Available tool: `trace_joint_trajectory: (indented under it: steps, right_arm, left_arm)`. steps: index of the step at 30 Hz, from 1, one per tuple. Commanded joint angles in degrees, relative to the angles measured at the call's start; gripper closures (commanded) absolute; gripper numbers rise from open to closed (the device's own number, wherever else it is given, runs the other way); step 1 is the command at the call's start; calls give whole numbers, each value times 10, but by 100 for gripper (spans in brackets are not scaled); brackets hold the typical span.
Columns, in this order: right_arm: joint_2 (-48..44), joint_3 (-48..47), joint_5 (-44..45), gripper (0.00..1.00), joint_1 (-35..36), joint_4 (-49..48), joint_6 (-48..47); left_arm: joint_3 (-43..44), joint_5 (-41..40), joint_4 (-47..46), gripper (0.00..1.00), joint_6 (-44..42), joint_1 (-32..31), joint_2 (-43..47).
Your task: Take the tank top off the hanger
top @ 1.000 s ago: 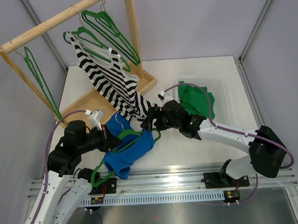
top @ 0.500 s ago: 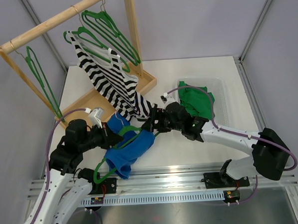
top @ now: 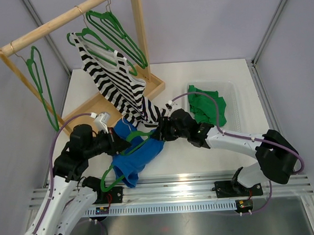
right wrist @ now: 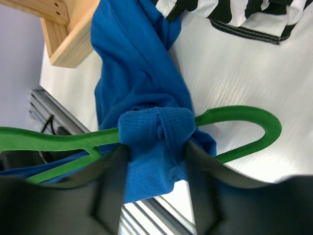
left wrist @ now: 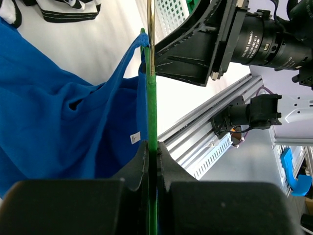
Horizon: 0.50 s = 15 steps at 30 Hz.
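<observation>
The blue tank top (top: pixel 139 156) is held up over the table, still threaded on a green hanger (top: pixel 140 134). My left gripper (top: pixel 122 145) is shut on the hanger's bar (left wrist: pixel 151 93), with the blue cloth (left wrist: pixel 58 112) hanging to its left. My right gripper (top: pixel 158 133) reaches in from the right. Its fingers (right wrist: pixel 110 181) are closing around the tank top's strap (right wrist: pixel 156 125), which is wrapped round the hanger's curved end (right wrist: pixel 239 115). The right gripper (right wrist: pixel 156 154) is not yet shut on that strap.
A black-and-white striped top (top: pixel 118 85) hangs from the wooden rack (top: pixel 62 21), beside empty green hangers (top: pixel 116 30). The rack's base frame (top: pixel 156 86) stands behind the work. A clear bin (top: pixel 235 100) with green clothing (top: pixel 206 105) sits at the right. A metal rail (top: pixel 176 187) edges the table.
My right gripper has shifted a little left along the hanger and its jaws have narrowed onto the blue strap. The left gripper keeps its grip on the hanger.
</observation>
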<state>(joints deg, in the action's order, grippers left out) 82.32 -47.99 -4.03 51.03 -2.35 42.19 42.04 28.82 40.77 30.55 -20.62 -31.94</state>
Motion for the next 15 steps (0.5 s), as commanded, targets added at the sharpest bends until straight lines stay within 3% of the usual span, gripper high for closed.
trace_joint_trajectory:
  steps: [1,3,4,7,11,15]
  right_arm:
    - [-1,-22,10,53,6,-32,-36]
    - [-2,-22,11,59,6,-36,-47]
    - [-3,-23,14,72,6,-34,-48]
    - [-8,-25,28,96,6,-18,-55]
    - [-18,-36,95,100,6,44,-77]
    - [-12,-75,193,100,-9,141,-87]
  left_arm:
    - [-2,47,-48,100,9,-2,3]
    - [-3,46,-44,100,7,-2,6]
    - [-3,45,-43,100,8,-2,10]
    - [2,20,-29,100,-2,-2,12]
    - [20,-30,28,100,-44,-2,-6]
    - [39,-3,56,100,-73,-2,-5]
